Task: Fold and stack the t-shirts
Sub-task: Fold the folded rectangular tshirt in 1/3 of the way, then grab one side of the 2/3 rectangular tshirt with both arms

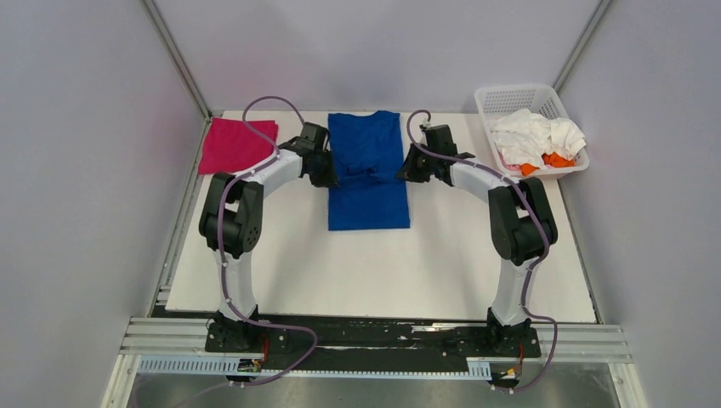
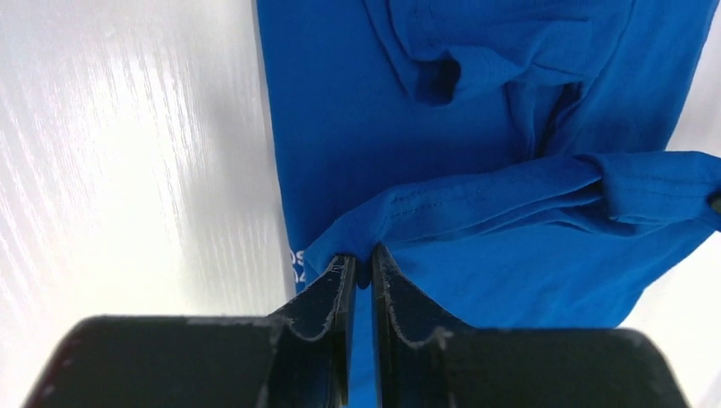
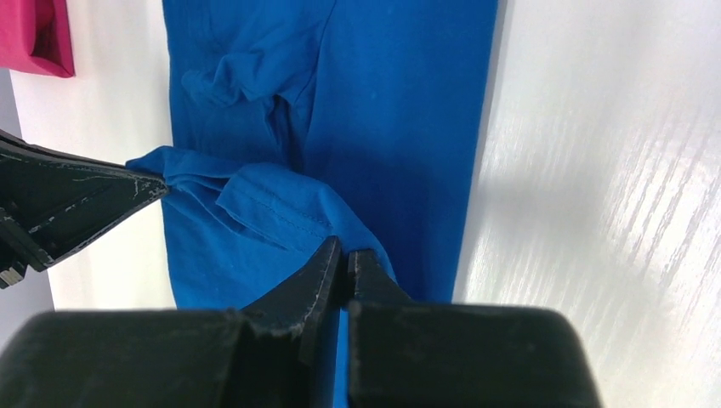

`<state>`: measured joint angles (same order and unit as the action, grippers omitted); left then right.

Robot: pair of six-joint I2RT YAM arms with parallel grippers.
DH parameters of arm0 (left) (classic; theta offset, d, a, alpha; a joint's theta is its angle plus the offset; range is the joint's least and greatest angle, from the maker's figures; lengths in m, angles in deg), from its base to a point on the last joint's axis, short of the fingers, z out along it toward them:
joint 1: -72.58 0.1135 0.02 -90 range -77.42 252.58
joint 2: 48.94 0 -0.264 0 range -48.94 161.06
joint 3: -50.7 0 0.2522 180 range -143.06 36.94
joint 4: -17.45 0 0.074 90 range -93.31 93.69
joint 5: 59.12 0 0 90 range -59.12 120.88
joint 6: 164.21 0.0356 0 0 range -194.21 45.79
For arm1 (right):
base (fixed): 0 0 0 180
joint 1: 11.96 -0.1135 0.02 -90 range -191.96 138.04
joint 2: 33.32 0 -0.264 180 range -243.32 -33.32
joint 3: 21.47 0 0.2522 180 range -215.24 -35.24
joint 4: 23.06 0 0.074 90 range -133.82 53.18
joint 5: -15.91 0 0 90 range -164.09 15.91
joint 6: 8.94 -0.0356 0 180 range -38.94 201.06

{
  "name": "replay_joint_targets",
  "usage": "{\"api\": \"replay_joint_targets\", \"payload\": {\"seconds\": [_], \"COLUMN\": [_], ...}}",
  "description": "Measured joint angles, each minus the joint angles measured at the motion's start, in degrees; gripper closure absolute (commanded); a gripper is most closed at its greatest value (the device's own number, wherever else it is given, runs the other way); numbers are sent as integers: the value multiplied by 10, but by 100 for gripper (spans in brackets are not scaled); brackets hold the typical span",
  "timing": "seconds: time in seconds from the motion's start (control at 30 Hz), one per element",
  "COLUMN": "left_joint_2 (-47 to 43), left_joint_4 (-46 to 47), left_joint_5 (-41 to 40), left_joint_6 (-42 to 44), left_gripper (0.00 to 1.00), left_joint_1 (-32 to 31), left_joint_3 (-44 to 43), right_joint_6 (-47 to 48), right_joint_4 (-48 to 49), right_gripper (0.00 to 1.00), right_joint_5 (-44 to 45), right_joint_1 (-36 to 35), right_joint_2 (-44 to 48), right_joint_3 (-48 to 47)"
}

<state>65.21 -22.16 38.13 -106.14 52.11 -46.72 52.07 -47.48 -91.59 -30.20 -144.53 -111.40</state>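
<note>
While the royal blue t-shirt [image 1: 368, 195] lies flat well left of the lattice basket [image 1: 510, 87], the left gripper [image 2: 360, 253] and right gripper [image 3: 343, 248] are each just opening at one end of a raised fold across its middle, probably meant to halve its length.

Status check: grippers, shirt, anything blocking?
Left gripper and right gripper are each just opening at a fold of the blue shirt. Pink shirt folded, far left. Basket far right, clear of arms.

spread shirt [image 1: 367, 194] centre, folded shirt [image 1: 231, 146] to its left, basket [image 1: 510, 90] back right
</note>
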Motion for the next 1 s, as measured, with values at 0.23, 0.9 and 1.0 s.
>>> {"api": "replay_joint_targets", "payload": {"seconds": [0.23,0.9,1.0], "left_joint_2": [24,-204,-226], "left_joint_4": [3,49,66], "left_joint_5": [13,76,86], "left_joint_6": [4,-19,-33], "left_gripper": [2,0,0], "left_joint_1": [11,21,14], "left_joint_3": [-32,185,236], "right_joint_6": [5,3,-5], "right_joint_4": [-3,2,1], "right_gripper": [44,1,7], "right_joint_5": [8,-15,-22], "right_joint_1": [12,-6,-20], "right_joint_2": [-43,174,203], "right_joint_3": [-44,174,227]}}
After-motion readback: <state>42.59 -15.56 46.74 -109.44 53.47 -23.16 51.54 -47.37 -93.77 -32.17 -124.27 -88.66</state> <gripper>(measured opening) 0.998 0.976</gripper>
